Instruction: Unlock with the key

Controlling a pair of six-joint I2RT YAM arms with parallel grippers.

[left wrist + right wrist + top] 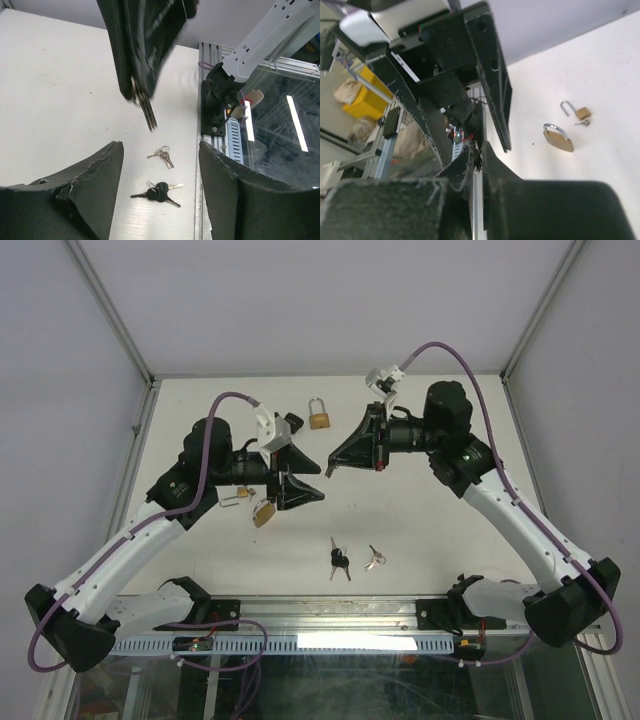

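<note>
My right gripper (332, 462) hangs above the table's middle, shut on a bunch of keys (145, 107) whose blades stick out below its fingertips. A dark sliver of them shows between its pads (479, 159). Facing it, my left gripper (316, 480) stands open with nothing between its fingers (100, 185). A shut brass padlock (559, 138) lies on the table under the left arm (264, 512). Beside it lies a smaller padlock (578, 113) with its shackle open. A third brass padlock (319, 416) lies further back.
Two loose bunches of keys lie near the front edge: black-headed keys (338, 560) (157, 191) and silver keys (376, 558) (162, 154). The aluminium rail (330, 612) with both arm bases runs along the near edge. Frame posts stand at the back corners.
</note>
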